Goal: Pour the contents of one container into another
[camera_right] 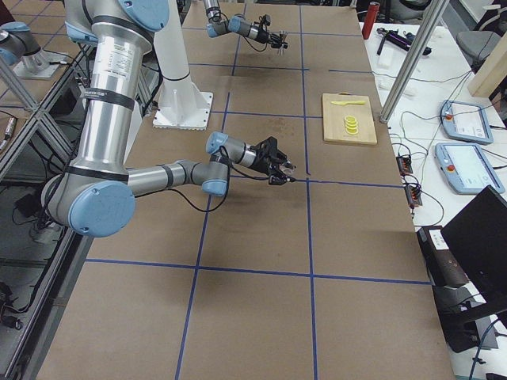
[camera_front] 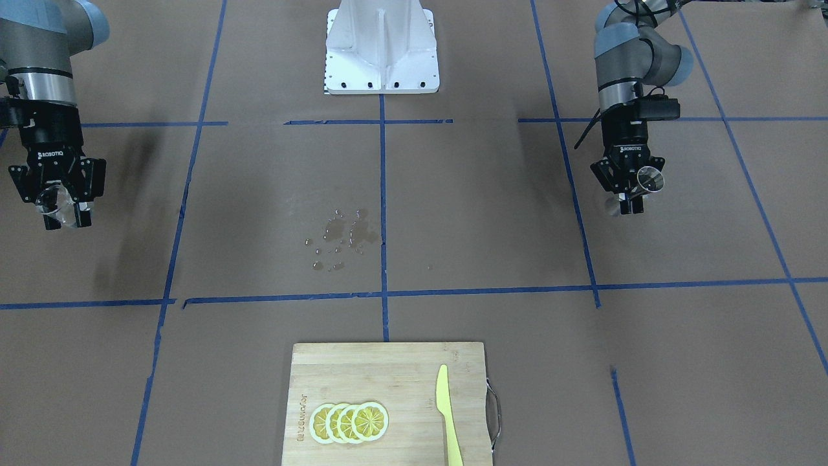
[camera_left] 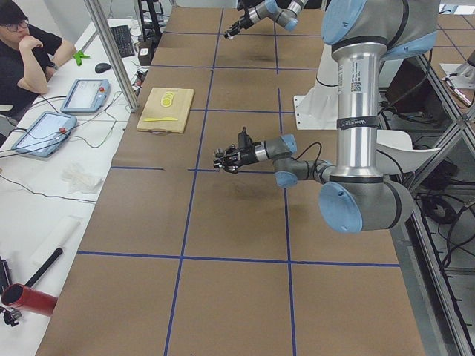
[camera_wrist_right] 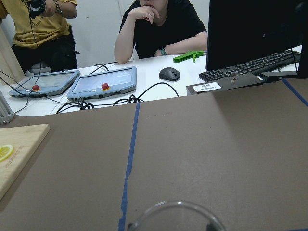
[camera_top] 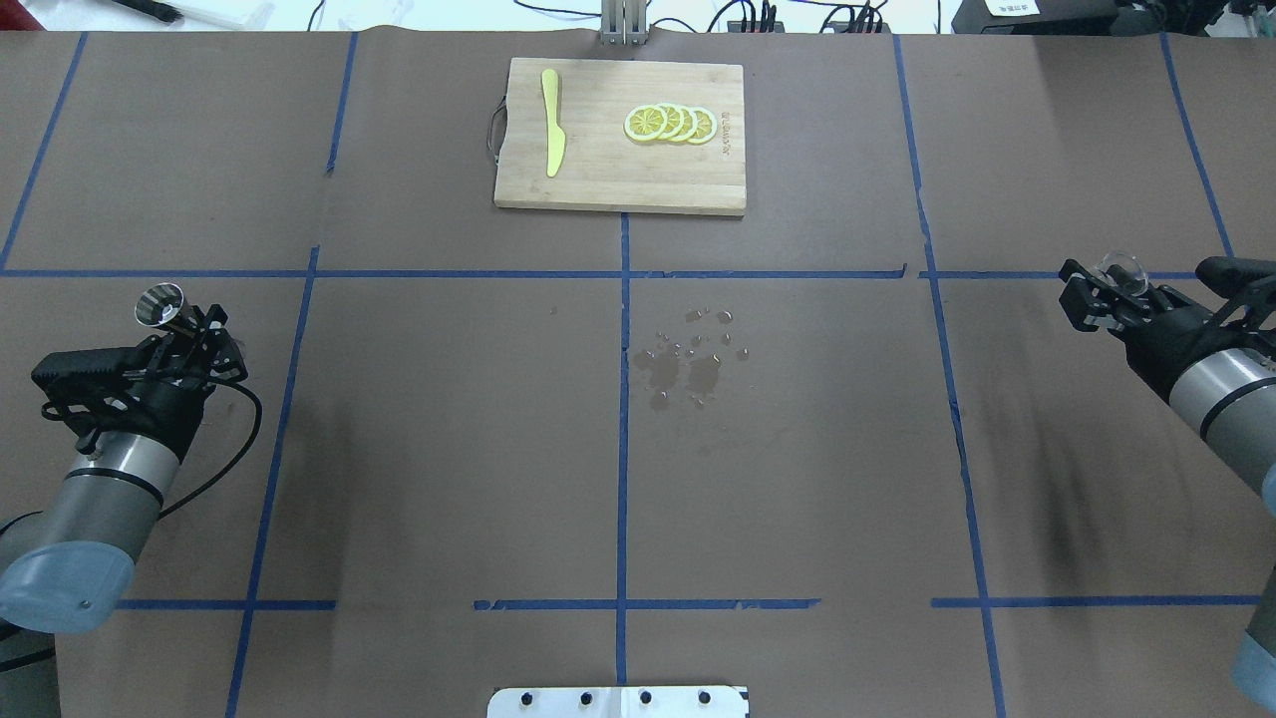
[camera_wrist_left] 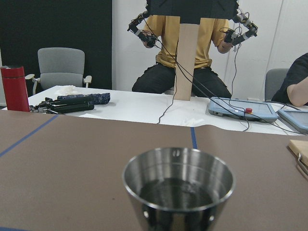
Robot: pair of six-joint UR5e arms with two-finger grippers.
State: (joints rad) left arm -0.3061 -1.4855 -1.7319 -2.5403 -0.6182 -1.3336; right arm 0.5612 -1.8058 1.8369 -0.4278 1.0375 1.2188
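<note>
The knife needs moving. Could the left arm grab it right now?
Probably not: the left claw is shut on the jigger, though nothing stands between it and the knife.

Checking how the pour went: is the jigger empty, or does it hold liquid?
It holds liquid. Looking down into the jigger, the left wrist view shows a dark, glinting surface below its rim.

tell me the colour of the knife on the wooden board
Pale yellow-green plastic knife; shows best in the exterior front-facing view.
</note>
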